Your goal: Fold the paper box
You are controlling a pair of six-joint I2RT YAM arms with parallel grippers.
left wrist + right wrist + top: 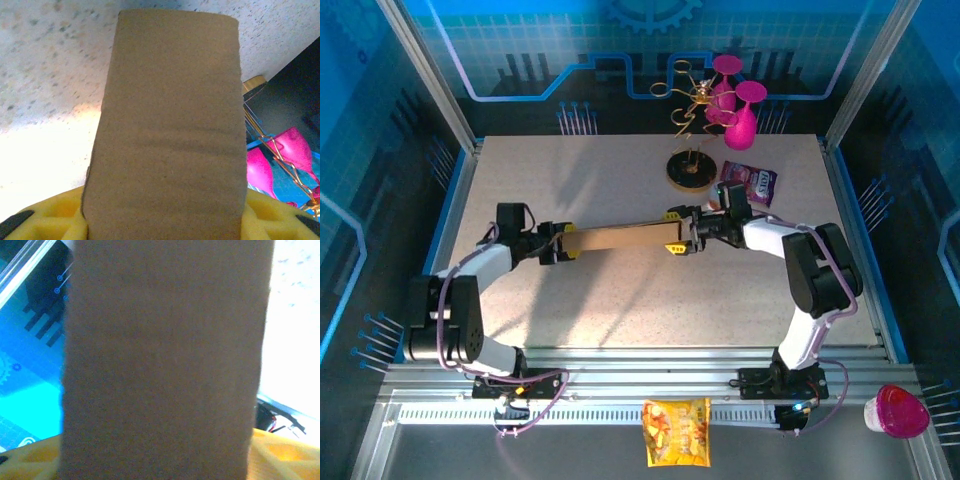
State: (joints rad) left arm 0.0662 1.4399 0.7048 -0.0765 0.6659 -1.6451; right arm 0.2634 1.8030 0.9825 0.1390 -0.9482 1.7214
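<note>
Raised paper box [618, 238], plain brown cardboard, held as a long strip above the table [620, 310], just on the near side of the gold wire stand [692, 168]. Pinched at one end by the left gripper [563, 243], yellow fingers [45, 215] clamped on the board; at the other the right gripper is opening. Probably well into the fold (walls already raised). Next, likely: lowering and letting go of both ends. Open room nearer than the stand; purple packet [750, 182] beside it.
</note>
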